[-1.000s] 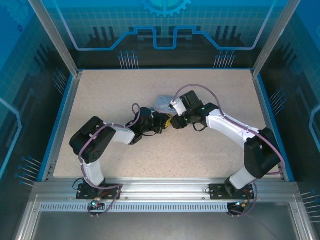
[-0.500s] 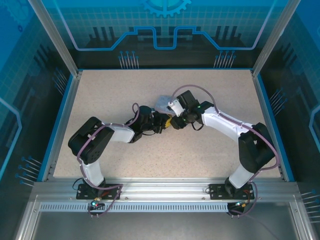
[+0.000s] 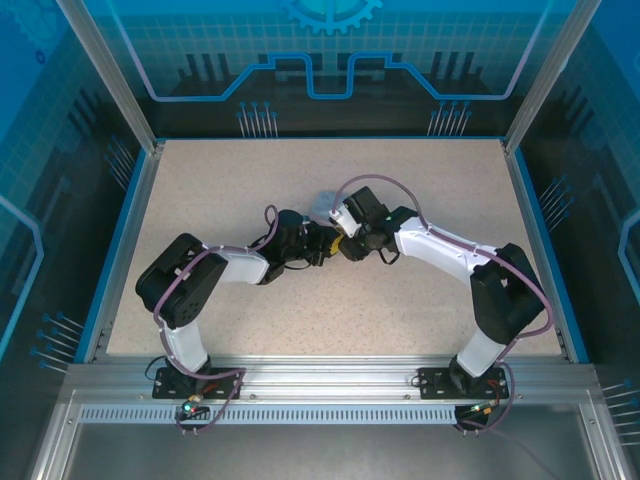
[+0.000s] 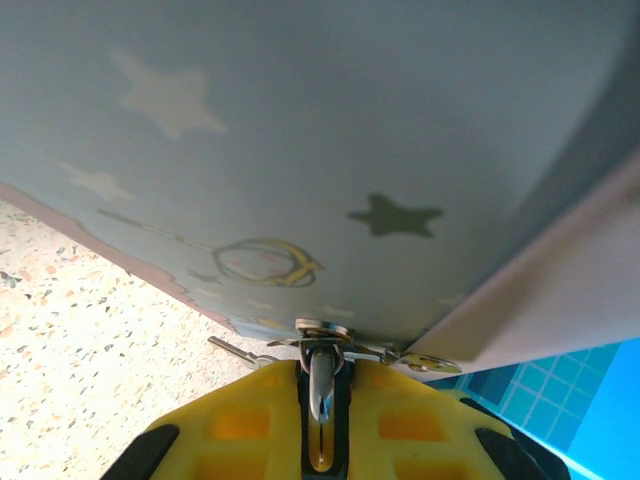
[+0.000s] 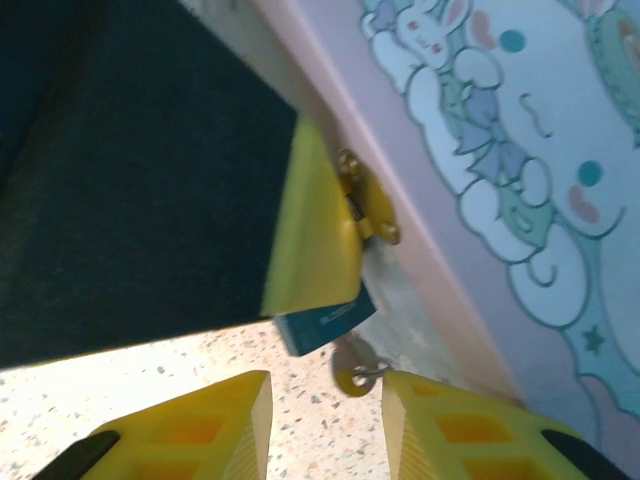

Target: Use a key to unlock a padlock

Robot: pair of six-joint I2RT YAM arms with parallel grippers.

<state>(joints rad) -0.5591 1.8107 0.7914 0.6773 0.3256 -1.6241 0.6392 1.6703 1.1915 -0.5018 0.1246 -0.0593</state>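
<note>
Evidently the left gripper (image 4: 320, 392) is pinching shut on the small, rigid padlock (image 5: 325, 318) hanging at the hasp (image 5: 366, 203) of the tin (image 5: 520, 150), while the right gripper (image 5: 325, 395) is holding its fingers apart either side of the key (image 5: 355, 377) just below, a light, slippery sliver probably needing a flat pinch across its round head.

Padlock (image 5: 325, 322) against tin (image 5: 500, 150) wall, key (image 5: 357, 375) just beside; tin on table (image 3: 300, 300).

Over the middle of the speckled beige tabletop (image 3: 250, 170), my left gripper (image 3: 323, 243) and my right gripper (image 3: 347, 246) meet almost tip to tip. A pale blue tin box (image 3: 322, 207) peeks out just behind my right wrist. Whatever lies between the grippers is too small to tell.
</note>
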